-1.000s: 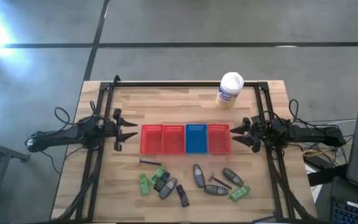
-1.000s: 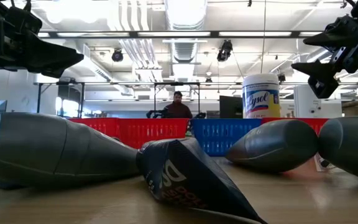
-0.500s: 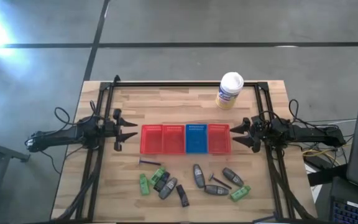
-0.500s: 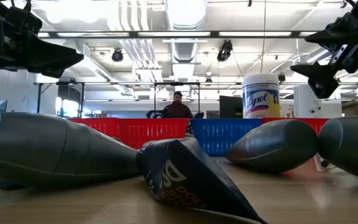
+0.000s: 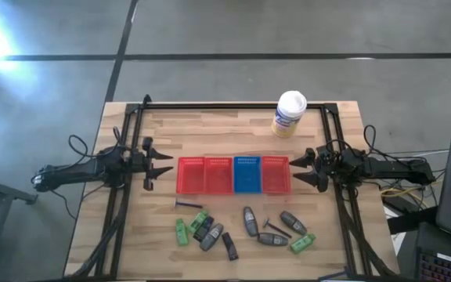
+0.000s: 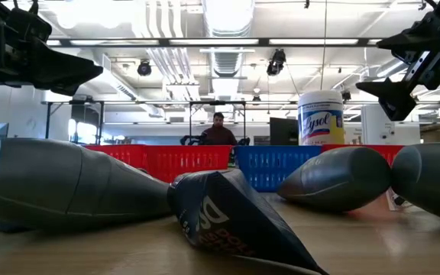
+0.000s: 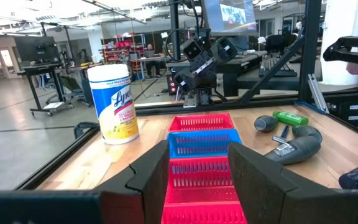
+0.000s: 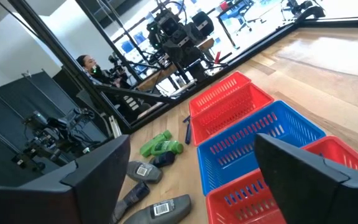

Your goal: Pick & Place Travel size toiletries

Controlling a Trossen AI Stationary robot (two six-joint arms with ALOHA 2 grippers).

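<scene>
The travel size toiletries lie loose on the wooden table near its front edge: green bottles, grey oval tubes and thin black sticks. They rest flat on their sides. My left gripper hovers open at the left end of the basket row, pointing level toward the right. My right gripper hovers open at the row's right end, pointing left. Neither has anything between its fingers, as both wrist views show.
Red baskets and a blue basket stand in a row at the table's middle. A white tub with a yellow label stands at the far right. A black frame borders the table. A person sits far behind.
My right gripper has opened wider while staying in place. Nothing on the table has moved.
</scene>
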